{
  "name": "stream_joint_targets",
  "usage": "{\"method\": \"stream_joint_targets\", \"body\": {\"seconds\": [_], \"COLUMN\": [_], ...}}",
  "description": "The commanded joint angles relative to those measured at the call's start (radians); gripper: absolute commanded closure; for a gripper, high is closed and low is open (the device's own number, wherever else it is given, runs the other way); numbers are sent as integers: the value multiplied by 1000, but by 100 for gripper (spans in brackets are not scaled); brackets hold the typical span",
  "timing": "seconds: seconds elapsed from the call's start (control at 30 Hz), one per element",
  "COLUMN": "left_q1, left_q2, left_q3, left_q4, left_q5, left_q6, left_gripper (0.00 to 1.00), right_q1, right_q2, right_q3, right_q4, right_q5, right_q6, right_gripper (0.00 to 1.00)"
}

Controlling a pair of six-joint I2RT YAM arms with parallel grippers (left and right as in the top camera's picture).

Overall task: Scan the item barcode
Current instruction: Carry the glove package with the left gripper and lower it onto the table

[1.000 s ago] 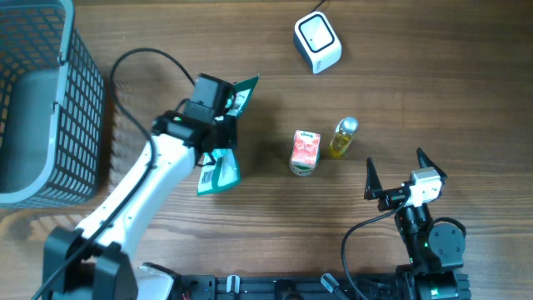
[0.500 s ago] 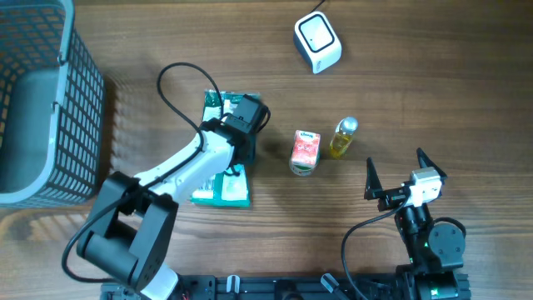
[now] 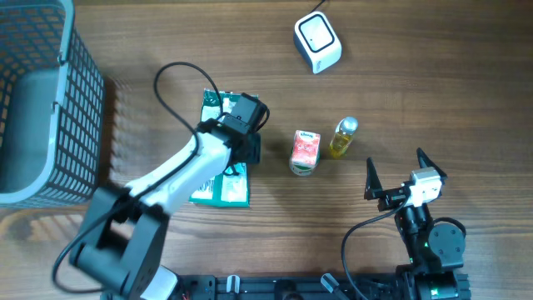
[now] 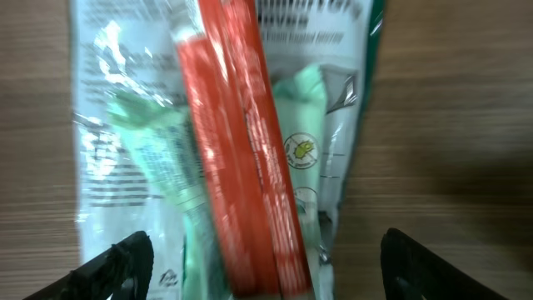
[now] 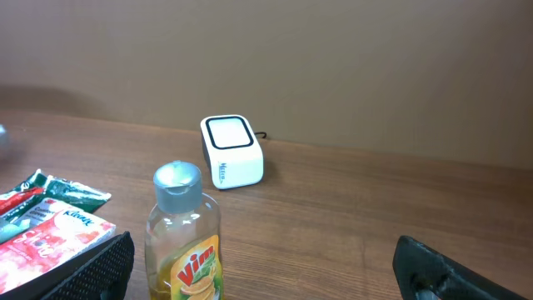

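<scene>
I see my left claw spread wide over the green-and-red packet lying flat on the counter at nine o'clock of the Kleenex pack, my right claw gaping empty between three and four o'clock.

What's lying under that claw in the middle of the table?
A green-and-white packet with a red strip lies flat on the wooden table beneath the open left gripper. From overhead the gripper covers part of it; anything beneath the packet is hidden.
</scene>
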Motion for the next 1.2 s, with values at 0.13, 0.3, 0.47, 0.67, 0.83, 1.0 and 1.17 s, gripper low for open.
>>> {"method": "stream_joint_targets", "body": {"seconds": [0.13,0.3,0.47,0.67,0.83,1.0,1.17], "left_q1": [0,0,0,0,0,0,0], "left_q2": [-230,-197,-133,-125,-125,-125,-125], "left_q3": [-1,-5,-10,-11,-15,-15,-16], "left_q4": [1,-36,-37,-35,-83,-145,-153], "left_q5": [9,9,14,84,79,69,89], "left_q6": [1,1,1,1,1,1,1], "left_gripper": [96,93,90,89,90,89,89], "right_q1": [-1,-1,-1,-1,-1,-1,-1], "right_q2": [-12,-12,-12,-12,-12,-12,-12], "right_q3": [-1,-1,-1,-1,-1,-1,-1], "right_q4": [3,3,3,3,3,3,3], "right_q5": [12,12,12,12,12,12,12], "right_q6": [6,6,6,6,6,6,6], "right_gripper": [0,1,0,0,0,0,0]}}
